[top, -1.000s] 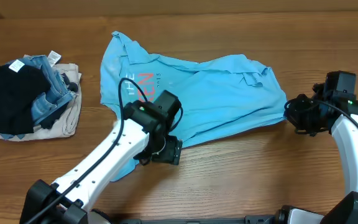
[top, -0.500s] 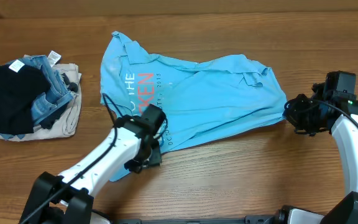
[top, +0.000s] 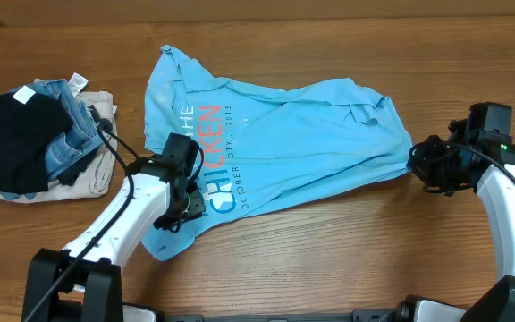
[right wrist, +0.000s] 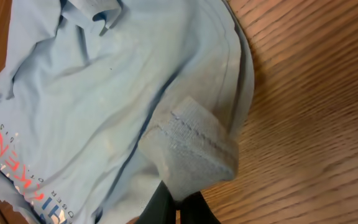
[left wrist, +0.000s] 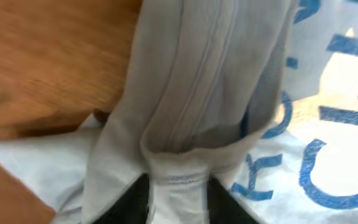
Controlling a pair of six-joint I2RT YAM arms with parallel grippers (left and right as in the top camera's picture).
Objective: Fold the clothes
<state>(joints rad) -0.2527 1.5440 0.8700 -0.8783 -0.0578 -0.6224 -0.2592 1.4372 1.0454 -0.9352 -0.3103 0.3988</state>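
Nearest the robot, the bare wooden desk (top: 347,259) runs along the front, with both arms reaching out over it. The left end effector (top: 184,199) sits at the front-left part of the light-blue T-shirt (top: 311,143). The left wrist view shows its dark fingers (left wrist: 126,202) still part open, closing around a bunched fold of the stitched hem, with the cloth rising in a ridge away from the grip. A loose corner of the shirt lies on the desk just in front of that end effector.

The T-shirt lies crumpled and spread across the middle of the desk, wider than it is deep. Its large printed letters (top: 206,134), some white and some red, sit beside the left arm, with small text next to them.

The right end effector (top: 416,164) is at the shirt's right edge. The right wrist view shows it clamped shut on a doubled-over piece of hem, with the rest of the cloth trailing away across the wood.

Farther left, apart from the shirt, is a pile of other clothes (top: 88,174): a black garment (top: 3,134) and jeans (top: 68,134) on a beige cloth.
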